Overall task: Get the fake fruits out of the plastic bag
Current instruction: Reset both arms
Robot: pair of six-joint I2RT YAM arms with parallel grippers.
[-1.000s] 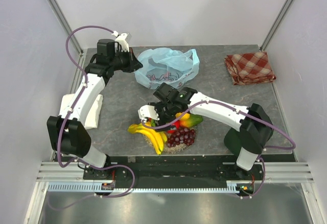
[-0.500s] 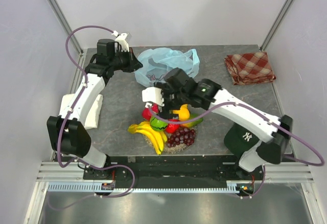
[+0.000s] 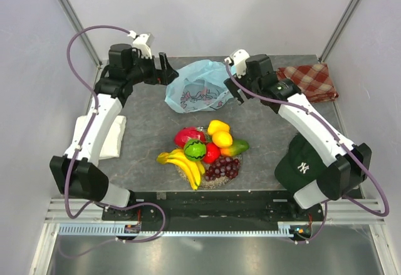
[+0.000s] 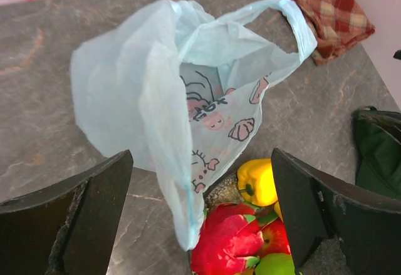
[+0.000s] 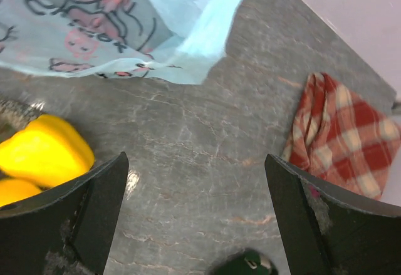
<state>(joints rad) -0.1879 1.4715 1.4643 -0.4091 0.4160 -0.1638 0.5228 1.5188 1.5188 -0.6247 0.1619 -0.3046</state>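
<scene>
The light blue plastic bag [image 3: 198,87] lies crumpled at the back middle of the table, and no fruit shows through it. The fake fruits sit heaped in front of it: banana bunch [image 3: 182,162], dragon fruit [image 3: 187,136], yellow pepper [image 3: 217,126], apple [image 3: 212,155], mango [image 3: 238,146], grapes [image 3: 223,168]. My left gripper [image 3: 168,71] hangs open just left of the bag [image 4: 163,81], apart from it. My right gripper [image 3: 233,90] is open at the bag's right side, and only bare table lies between its fingers [image 5: 100,193]. The pepper [image 5: 44,153] is at its left.
A red checkered cloth [image 3: 307,82] lies at the back right. A dark green cap [image 3: 301,165] sits by the right arm's base. A white folded object [image 3: 116,137] lies under the left arm. The fruits rest on a speckled round mat [image 3: 210,182].
My right arm has swung from over the fruit heap back to the bag's right side, leaving yellow pieces on the heap. My left gripper has opened and let go of the bag.
</scene>
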